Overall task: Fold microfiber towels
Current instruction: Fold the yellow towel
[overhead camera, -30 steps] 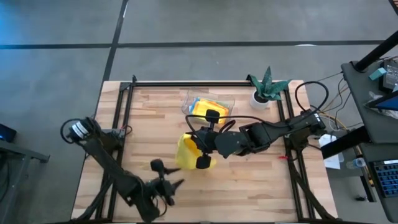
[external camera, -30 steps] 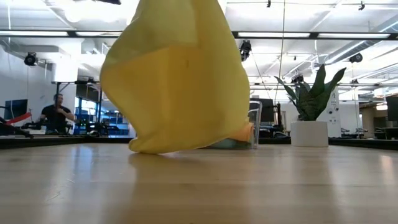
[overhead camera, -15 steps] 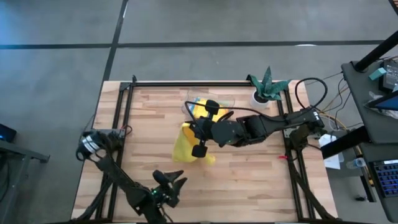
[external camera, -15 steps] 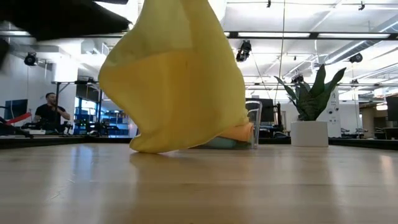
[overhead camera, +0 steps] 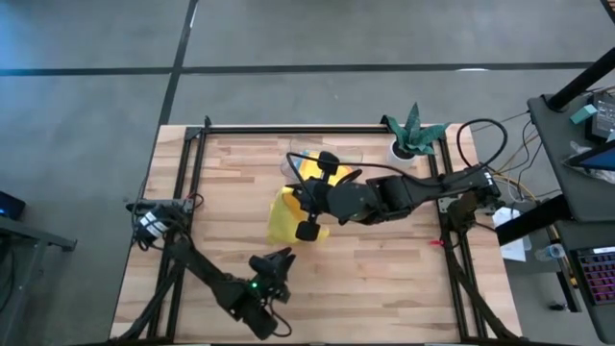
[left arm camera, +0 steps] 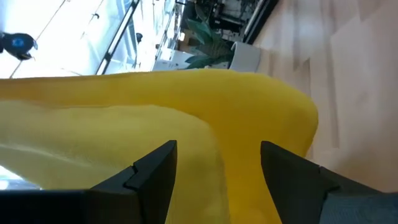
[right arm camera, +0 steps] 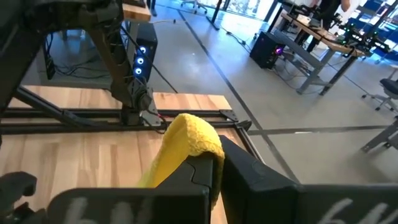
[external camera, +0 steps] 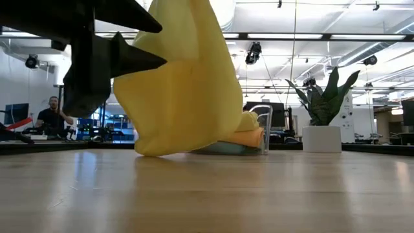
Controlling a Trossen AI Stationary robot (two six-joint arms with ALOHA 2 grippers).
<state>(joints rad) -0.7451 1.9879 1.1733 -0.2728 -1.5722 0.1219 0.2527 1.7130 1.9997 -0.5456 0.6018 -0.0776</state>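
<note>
On the left, the left gripper (overhead camera: 280, 261) is hovering near the worktop's (overhead camera: 384, 279) front edge, jaws parted and empty, facing a yellow towel (overhead camera: 284, 217). At centre, the right gripper (right arm camera: 214, 163) is pinching that towel's corner with closed jaws, dangling it so its lower end is brushing the wood. This looks like the spreading step; next, the free jaws probably need another corner. Behind, a clear tray (overhead camera: 332, 159) is holding more towels, and a potted plant (overhead camera: 413, 133) is standing far right, neither obstructing.
</note>
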